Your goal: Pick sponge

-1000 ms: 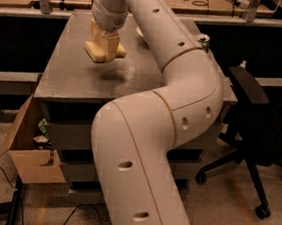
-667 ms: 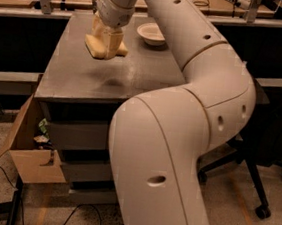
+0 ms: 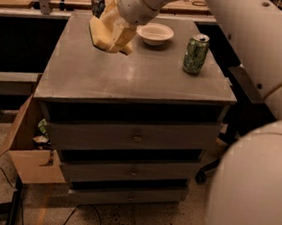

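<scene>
The sponge (image 3: 100,32) is a pale yellow foam block over the back left of the grey cabinet top (image 3: 134,78). My gripper (image 3: 113,35) comes down from the upper right and is shut on the sponge, with cream fingers (image 3: 122,38) on its right side. The sponge is tilted in the grip. It is lifted clear of the top.
A cream round bowl (image 3: 155,33) sits just right of the gripper. A green drink can (image 3: 196,53) stands at the right. A dark can (image 3: 97,4) stands at the back left corner. An open cardboard box (image 3: 28,158) lies on the floor at the left. My arm (image 3: 258,147) fills the right side.
The arm's large links have swung to the right, uncovering the cabinet top, the bowl and the green can. The gripper still holds the sponge at the back left.
</scene>
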`<state>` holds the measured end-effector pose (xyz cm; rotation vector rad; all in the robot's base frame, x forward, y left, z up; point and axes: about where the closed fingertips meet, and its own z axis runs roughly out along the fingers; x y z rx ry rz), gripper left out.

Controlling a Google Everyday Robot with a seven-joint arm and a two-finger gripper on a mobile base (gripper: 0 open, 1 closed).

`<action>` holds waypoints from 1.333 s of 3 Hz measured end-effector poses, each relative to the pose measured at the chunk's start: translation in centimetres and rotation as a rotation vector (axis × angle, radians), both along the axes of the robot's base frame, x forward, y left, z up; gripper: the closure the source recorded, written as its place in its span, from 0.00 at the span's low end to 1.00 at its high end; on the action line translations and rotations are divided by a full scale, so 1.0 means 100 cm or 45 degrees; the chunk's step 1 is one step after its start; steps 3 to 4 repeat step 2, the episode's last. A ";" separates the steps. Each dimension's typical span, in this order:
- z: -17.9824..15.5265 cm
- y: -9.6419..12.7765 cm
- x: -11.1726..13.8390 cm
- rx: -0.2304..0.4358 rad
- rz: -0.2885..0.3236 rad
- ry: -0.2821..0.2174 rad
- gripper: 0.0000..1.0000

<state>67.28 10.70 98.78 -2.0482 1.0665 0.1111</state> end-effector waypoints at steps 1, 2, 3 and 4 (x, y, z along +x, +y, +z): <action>-0.019 -0.005 -0.003 0.042 -0.038 0.014 1.00; -0.020 -0.005 -0.003 0.041 -0.038 0.014 1.00; -0.020 -0.005 -0.003 0.041 -0.038 0.014 1.00; -0.020 -0.005 -0.003 0.041 -0.038 0.014 1.00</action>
